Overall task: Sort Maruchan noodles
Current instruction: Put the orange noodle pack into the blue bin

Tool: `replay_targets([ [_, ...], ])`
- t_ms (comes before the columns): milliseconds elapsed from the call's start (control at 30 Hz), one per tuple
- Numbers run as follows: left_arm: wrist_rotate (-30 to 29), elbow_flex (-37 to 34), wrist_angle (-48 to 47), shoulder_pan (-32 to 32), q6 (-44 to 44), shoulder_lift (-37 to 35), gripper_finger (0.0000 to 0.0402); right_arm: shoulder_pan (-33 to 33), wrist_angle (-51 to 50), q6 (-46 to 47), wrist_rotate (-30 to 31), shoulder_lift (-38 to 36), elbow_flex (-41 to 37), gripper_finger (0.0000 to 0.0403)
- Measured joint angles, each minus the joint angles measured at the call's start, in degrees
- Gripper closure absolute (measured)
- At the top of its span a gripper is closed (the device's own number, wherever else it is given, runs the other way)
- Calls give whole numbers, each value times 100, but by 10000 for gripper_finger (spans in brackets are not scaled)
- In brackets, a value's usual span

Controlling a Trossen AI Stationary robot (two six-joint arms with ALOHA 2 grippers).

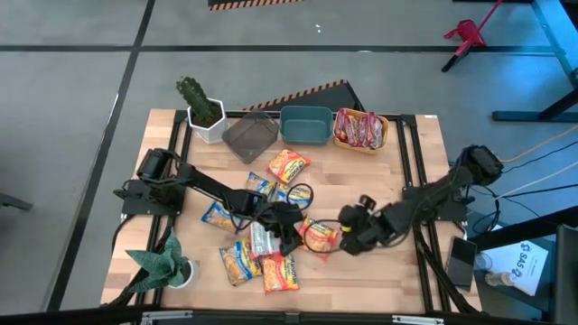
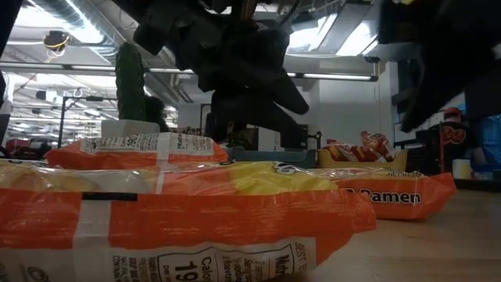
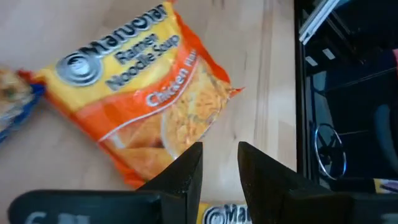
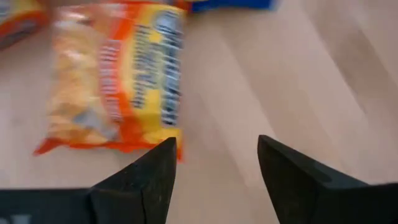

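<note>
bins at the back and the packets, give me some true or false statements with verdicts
1. The yellow bin holds red packets. True.
2. The teal bin is full of packets. False: it looks empty.
3. The right gripper clamps an orange packet. False: its fingers are open over bare wood, the packet beyond them.
4. A cactus stands beside the grey bin. True.
5. Every packet is binned. False: many lie on the table.

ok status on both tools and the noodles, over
Left tool open, empty, over the loose noodle packets. Right tool open, empty, over bare wood beside an orange packet. Red packets already in yellow bin.
</note>
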Motion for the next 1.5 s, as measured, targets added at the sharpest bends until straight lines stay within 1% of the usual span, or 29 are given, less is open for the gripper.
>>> replay_targets([
  [100, 31, 1, 443, -149, -62, 253, 315, -389, 419, -1240, -692, -7, 2, 189],
  [167, 39, 1, 696, -241, -151, 471, 317, -617, 542, -1758, -1071, -7, 2, 189],
  [300, -84, 1, 796, -241, -338, 720, 322, -980, 495, -2317, -1334, -7, 2, 189],
  [433, -178, 2, 860, -241, -357, 786, 333, -1321, 670, -2799, -1994, 35, -2, 189],
  [500, -302, -2, 778, -252, -367, 805, 339, -1380, 829, -2939, -2154, 87, -9, 189],
  [633, -509, 1, 602, -207, -352, 798, 348, -1412, 1150, -2963, -2250, 201, -7, 189],
  [733, -516, 3, 375, -163, -367, 873, 353, -1417, 1345, -2961, -2358, 383, -7, 189],
  [833, -467, 7, 376, -127, -493, 965, 356, -1417, 1402, -2927, -2392, 549, -7, 189],
  [933, -474, 16, 371, -110, -530, 997, 357, -1447, 1242, -2589, -2181, 633, -7, 189],
  [1000, -472, 16, 377, -96, -545, 1001, 358, -1536, 1214, -2342, -2151, 644, -7, 189],
  [1100, -463, 16, 389, -63, -524, 1004, 358, -1688, 1272, -2187, -2317, 644, -7, 189],
  [1200, -457, 16, 378, -13, -521, 1008, 358, -1838, 1290, -2174, -2609, 643, -58, 189],
  [1300, -463, 16, 387, 12, -521, 1012, 358, -1907, 1800, -1874, -3066, 640, -470, 189],
  [1367, -457, 16, 397, 23, -520, 1014, 358, -1909, 2479, -1616, -3343, 642, -830, 189],
  [1500, -461, 9, 407, 22, -501, 1017, 358, -1907, 3642, -1136, -3561, 616, -1422, 189],
])
